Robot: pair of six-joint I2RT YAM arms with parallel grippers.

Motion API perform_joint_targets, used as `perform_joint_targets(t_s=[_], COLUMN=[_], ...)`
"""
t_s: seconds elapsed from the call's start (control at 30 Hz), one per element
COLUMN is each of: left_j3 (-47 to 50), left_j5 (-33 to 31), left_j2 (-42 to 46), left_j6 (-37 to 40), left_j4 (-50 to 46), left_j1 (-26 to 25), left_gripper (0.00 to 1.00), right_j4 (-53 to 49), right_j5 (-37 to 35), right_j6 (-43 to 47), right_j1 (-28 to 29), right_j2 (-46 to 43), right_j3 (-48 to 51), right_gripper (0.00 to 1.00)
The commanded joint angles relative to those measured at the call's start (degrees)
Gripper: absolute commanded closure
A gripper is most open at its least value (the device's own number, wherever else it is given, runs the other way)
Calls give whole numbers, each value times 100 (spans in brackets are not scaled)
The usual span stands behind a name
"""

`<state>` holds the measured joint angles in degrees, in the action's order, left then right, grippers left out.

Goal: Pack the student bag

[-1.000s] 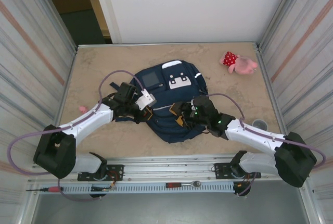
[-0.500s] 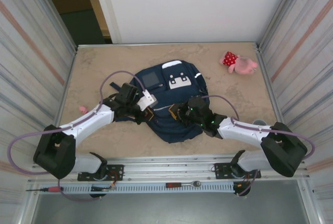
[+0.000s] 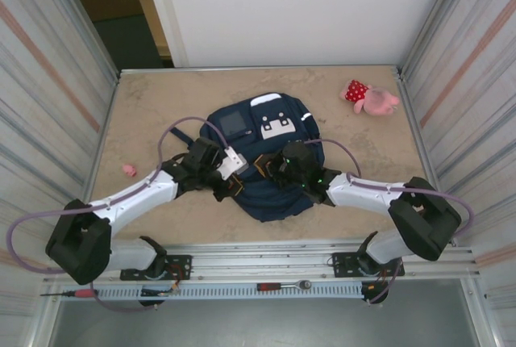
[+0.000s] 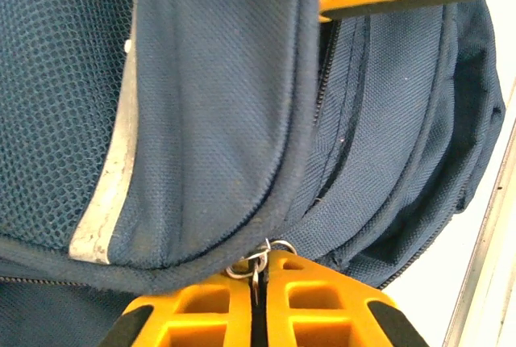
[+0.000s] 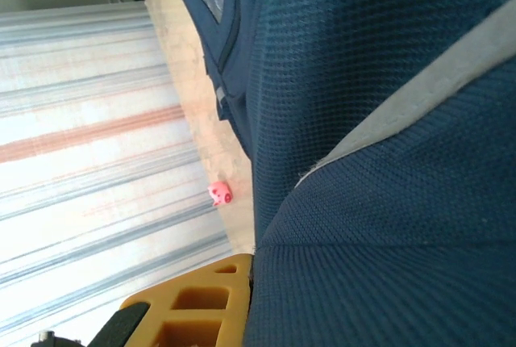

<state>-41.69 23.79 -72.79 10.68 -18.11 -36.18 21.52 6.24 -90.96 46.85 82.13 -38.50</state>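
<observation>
The student bag [image 3: 270,133], navy with a white patch, lies flat in the middle of the table. My left gripper [image 3: 231,179] sits at the bag's near left side. In the left wrist view its orange fingers [image 4: 201,311] are shut [image 4: 256,282] on the metal zipper pull [image 4: 260,265] at the seam. My right gripper [image 3: 270,168] rests on the bag's near middle, close to the left one. In the right wrist view one orange finger [image 5: 193,307] presses against a fold of the blue fabric [image 5: 379,202]. The fold hides the other finger, and the gripper [image 5: 251,265] is shut on the fabric.
A pink plush toy in a red dotted dress [image 3: 369,97] lies at the far right corner. A small pink object [image 3: 129,170] sits on the table left of the left arm. Striped walls close both sides. A red-handled screwdriver [image 3: 72,292] and a ratchet [image 3: 284,286] lie on the front rail.
My right gripper slid left across the bag and closed on the fabric. The left gripper drifted slightly right, still holding the zipper pull.
</observation>
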Motion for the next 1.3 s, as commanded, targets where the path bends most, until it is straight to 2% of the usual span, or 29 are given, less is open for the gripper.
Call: perform_joint_targets(t_s=[0.0,0.33,0.43,0.5,0.57,0.83,0.93,1.03,1.13,1.27], left_j3=[272,501,608,666,657,334,187,149,151,91], left_j5=[234,199,63,68,64,78,-39,-242,-448,-615], left_j2=[305,348,430,425,429,348,183,54,166,607], left_j6=[-514,-794,-871,-922,-925,-1213,-1362,-1441,-1251,-499], left_j4=[466,543,560,578,543,930,1248,1371,1152,549], left_j1=[-152,-154,-153,-165,-237,-982,-1259,-1287,-1286,-1280], left_gripper=[88,75,79,89,95,95,89,85,74,54], right_j4=[140,-206,-201,-232,-273,-188,-172,-294,-677,-1872], right_j5=[-114,-156,-154,-152,-179,-151,-110,-1,571,1522], right_j6=[250,385,387,387,399,393,369,430,781,1875], right_j1=[-50,-44,-34,-30,-26,68,82,56,-161,-648], right_j2=[114,-100,-99,-102,-116,65,128,34,-109,-404], right_j3=[-242,-276,-281,-289,-303,-425,-452,-418,-453,-610], right_gripper=[100,100,100,100,100,100,100,100,100,100])
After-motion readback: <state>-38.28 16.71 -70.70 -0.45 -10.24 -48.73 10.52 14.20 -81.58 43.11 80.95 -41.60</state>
